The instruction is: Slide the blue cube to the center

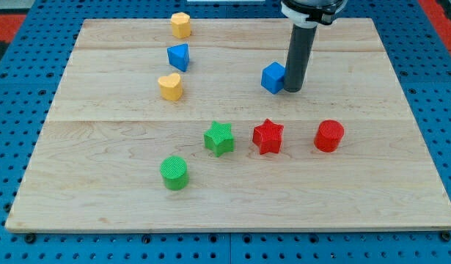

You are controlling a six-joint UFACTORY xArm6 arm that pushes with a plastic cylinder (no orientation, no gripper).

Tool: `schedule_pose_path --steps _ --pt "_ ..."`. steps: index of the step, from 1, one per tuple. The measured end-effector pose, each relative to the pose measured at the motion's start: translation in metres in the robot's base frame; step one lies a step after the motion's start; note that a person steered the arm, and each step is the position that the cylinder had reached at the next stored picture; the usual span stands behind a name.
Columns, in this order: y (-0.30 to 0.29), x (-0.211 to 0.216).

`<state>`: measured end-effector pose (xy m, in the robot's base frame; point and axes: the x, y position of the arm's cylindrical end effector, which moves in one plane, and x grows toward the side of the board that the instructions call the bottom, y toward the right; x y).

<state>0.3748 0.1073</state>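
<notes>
Blue cube (273,78) sits on the wooden board (372,183), above and to the right of the board's middle, touching my tip (292,89) on the cube's right side.

Hidden or cut off: the arm's upper body leaves the view at the top edge, so only the collar and the dark rod (300,57) show. Whether the tip presses on the cube or merely rests against it cannot be told.

Board: a pale plank surface lying on a blue perforated base (12,132). It carries eight blocks and no containers.

End effector: a plain rod with no claw, so nothing opens and nothing is held.

Other blocks:
- Red cylinder (328,136), right of centre.
- Red star (268,136), just left of the cylinder.
- Green star (219,138), near the centre.
- Green cylinder (174,173), lower left.
- Blue wedge-like block (178,56), upper left.
- Yellow heart (170,86), below it.
- Yellow block (181,25), near the top edge; shape unclear.
</notes>
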Motion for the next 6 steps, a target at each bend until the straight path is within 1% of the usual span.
schedule_pose_path --steps 1,2,3,4,5,6 --pt "0.013 -0.016" --pt "0.001 -0.028" --pt "-0.042 -0.027" --pt "-0.037 -0.027" --pt "-0.042 -0.053" --pt "-0.089 -0.038"
